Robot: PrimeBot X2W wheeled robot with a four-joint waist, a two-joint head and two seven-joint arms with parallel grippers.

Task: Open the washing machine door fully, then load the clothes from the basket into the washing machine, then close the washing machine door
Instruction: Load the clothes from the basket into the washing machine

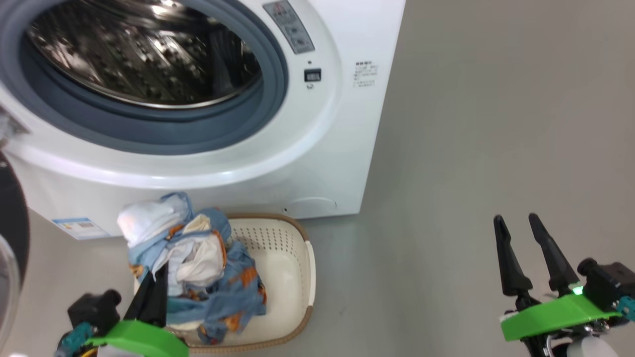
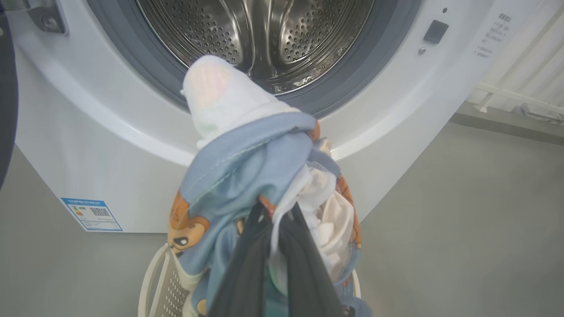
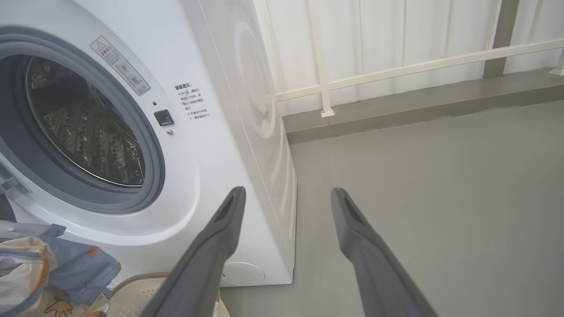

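Head view: load step, holding clothes [image 1: 198,258] bundle in clamped left gripper [image 1: 154,290], lifted partly out of basket [image 1: 310,267], just below washing machine [image 1: 317,148] drum [image 1: 139,54] mouth; door [image 1: 12,218] open at left, right gripper [image 1: 516,218] spread wide, empty. Next: lift higher, push fwd past gasket [image 1: 149,134], then release

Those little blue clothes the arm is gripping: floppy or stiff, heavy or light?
Probably floppy: the clothes drape in loose folds around the left gripper pinching them. Likely light: thin fabric, small garments. Ends hang into the basket, so they may trail.
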